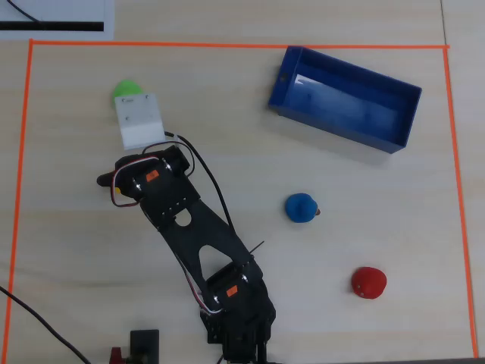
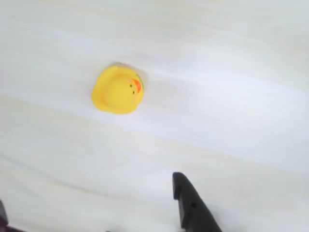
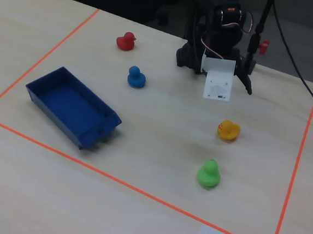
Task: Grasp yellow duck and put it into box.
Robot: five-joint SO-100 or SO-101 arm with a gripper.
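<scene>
Pale wood-grain tabletop, marked off by an orange tape rectangle, carries four toy ducks and a blue bin beneath a black robot arm. Seen from the fixed view, the yellow duck sits on the bare surface just below the arm's white wrist housing, with the green duck near it toward the camera. That yellow duck is missing from the overhead view, where the white housing and arm cover its spot and only a sliver of the green duck peeks out above the housing. The wrist view alone gives a close look: the yellow duck, orange beak showing, lies upper left on the table, well apart from a single black fingertip rising from the bottom edge. Nothing is held between the gripper's fingers, but only one finger shows, though the jaws stand apart. The blue box lies tilted at upper right in the overhead view, far from the yellow duck; in the fixed view it sits at left. The blue duck and red duck stand apart between arm and tape.
</scene>
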